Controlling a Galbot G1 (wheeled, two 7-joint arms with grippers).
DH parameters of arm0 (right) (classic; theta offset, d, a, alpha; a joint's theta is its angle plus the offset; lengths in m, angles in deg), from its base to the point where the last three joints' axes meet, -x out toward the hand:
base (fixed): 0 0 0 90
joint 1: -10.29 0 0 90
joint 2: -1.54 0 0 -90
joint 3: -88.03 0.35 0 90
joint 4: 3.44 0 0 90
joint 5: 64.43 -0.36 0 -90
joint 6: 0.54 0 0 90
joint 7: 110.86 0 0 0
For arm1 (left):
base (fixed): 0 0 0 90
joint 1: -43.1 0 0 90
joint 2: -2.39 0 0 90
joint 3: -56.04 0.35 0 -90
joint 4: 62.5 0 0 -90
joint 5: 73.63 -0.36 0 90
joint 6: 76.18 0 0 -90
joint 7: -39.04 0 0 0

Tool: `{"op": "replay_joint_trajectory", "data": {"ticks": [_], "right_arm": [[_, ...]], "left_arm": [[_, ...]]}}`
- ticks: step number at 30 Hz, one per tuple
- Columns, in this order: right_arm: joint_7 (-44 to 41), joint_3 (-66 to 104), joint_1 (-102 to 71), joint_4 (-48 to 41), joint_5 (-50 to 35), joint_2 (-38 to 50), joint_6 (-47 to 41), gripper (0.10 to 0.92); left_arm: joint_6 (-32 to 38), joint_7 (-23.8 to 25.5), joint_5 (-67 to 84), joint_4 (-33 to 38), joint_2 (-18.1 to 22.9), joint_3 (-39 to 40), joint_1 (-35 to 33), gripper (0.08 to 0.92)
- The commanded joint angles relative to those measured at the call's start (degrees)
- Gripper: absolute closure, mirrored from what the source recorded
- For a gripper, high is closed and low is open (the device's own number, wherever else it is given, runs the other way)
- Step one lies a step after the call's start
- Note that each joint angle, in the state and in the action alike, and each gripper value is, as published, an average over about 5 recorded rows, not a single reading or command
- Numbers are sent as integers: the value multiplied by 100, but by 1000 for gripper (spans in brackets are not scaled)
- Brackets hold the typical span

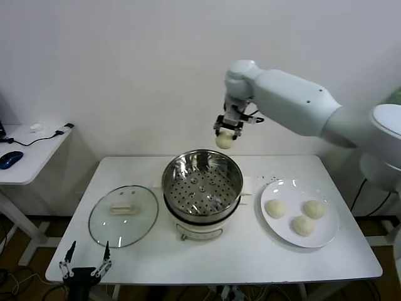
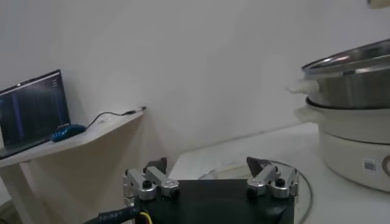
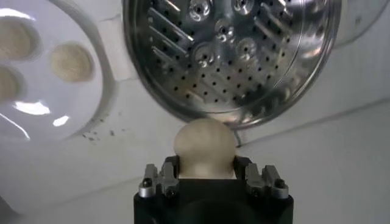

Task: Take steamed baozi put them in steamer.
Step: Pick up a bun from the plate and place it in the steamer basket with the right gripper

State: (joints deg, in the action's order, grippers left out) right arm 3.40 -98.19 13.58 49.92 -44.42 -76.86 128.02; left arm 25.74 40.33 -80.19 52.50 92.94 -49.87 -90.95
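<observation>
While our left gripper (image 1: pixel 84 263) waits low at the near table edge with its jaws spread wide and nothing between them, the work belongs to the other arm. Just beyond those idle jaws lies the glass lid (image 1: pixel 123 215), set aside on the table (image 1: pixel 250 260), we judge, so the pot stays open from above. Past it sits the steamer (image 1: pixel 202 185), its perforated tray bare, ready for the first bun. Off to its right side a white plate (image 1: pixel 276 233) holds three baozi (image 1: pixel 302 225), still to be moved. Farthest from us, our right gripper (image 1: pixel 227 133) hangs high above the steamer's far rim, jaws clamped on a bun (image 3: pixel 205 146) from both sides. From the wrist view that bun sits between the fingers with the tray well below and slightly ahead of the jaws. We judge the height keeps the bun clear of the rim; the next move calls for coming forward over the tray and lowering before letting go.
</observation>
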Motion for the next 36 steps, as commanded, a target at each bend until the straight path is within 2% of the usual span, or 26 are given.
{"op": "replay_joint_trajectory", "data": {"ticks": [1,25,33,36], "right_arm": [[216,273,-732,-74,1156,-782,607,440],[272,141,-1404,-518,1456,-696,402,428],[120,173,-1131,-332,978,-527,399,238],[17,158,-822,-124,550,-325,455,208]], "left_arm": [[-6,-14,-168,24,-13,-33,13,177],[-42,-44,-112,-76,1,-33,94,177],[-36,-63,-92,-60,-25,-45,46,177],[-37,-65,-76,-35,-56,-53,12,177]]}}
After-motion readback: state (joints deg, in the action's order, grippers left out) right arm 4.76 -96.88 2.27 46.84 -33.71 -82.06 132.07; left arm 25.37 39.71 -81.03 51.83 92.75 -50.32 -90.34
